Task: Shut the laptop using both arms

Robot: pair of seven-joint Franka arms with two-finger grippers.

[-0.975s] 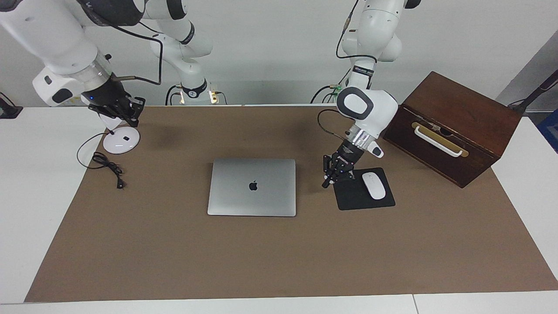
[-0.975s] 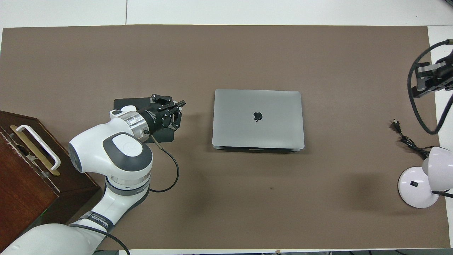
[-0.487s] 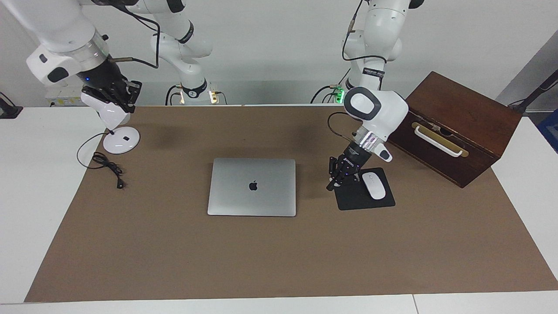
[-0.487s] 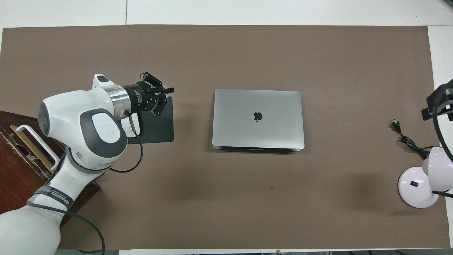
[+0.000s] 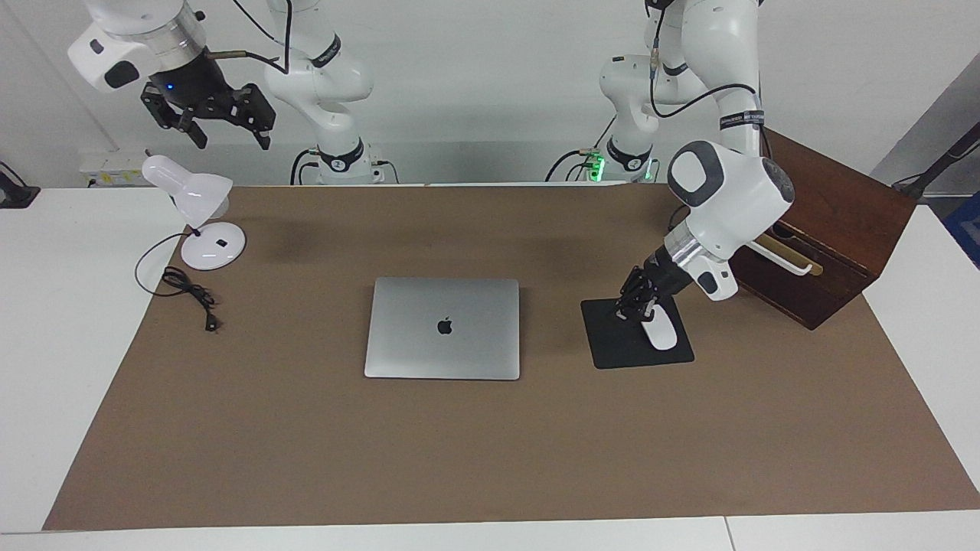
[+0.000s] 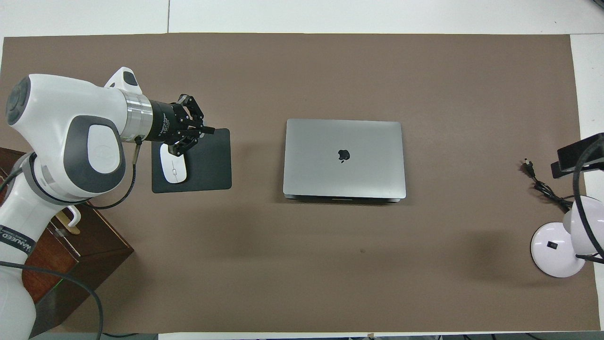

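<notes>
Here the laptop (image 5: 442, 327) lies flat with its lid shut, logo up, in the middle of a big brown mat (image 5: 490, 451) that covers most of the white table (image 5: 53, 360). A pale wall (image 5: 490, 84) stands where the robots are. The laptop is between the two grippers and touches neither. The left gripper (image 5: 629, 303) is low over the black mouse pad (image 5: 612, 344), just beside the white mouse (image 5: 658, 334), and its fingertips are pressed together with nothing in them. The laptop lies well apart from it, toward the right arm's end of the table. The right gripper (image 5: 226, 132) is up in the air over the white desk lamp (image 5: 195, 214), its fingers spread wide and holding nothing. The laptop lies far below it, toward the table's middle. The lamp's black cord (image 5: 187, 295) curls on the mat near the lamp. A dark wooden box (image 5: 834, 222) with a white handle sits beside the left arm (image 5: 727, 199).
</notes>
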